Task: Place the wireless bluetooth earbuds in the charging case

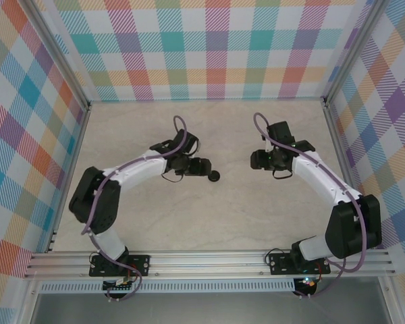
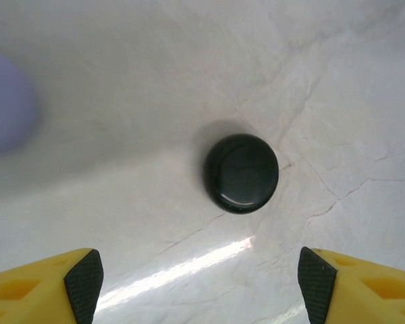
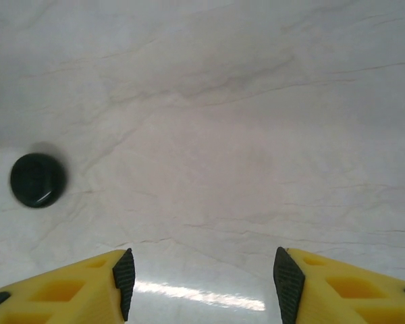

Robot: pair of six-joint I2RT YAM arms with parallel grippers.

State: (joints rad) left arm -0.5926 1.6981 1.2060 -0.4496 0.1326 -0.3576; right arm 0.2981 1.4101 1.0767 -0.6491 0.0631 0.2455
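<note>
A round black charging case lies closed on the pale marble-look table. It sits ahead of my left gripper, which is open with nothing between its yellow fingers. From above, the case rests just right of the left gripper. My right gripper is open and empty too, with the same case far off to its left. In the overhead view the right gripper faces the left one across a gap. The earbuds are out of view.
A blurred lavender shape sits at the left edge of the left wrist view. Checked walls enclose the table on three sides, and a metal rail runs along the near edge.
</note>
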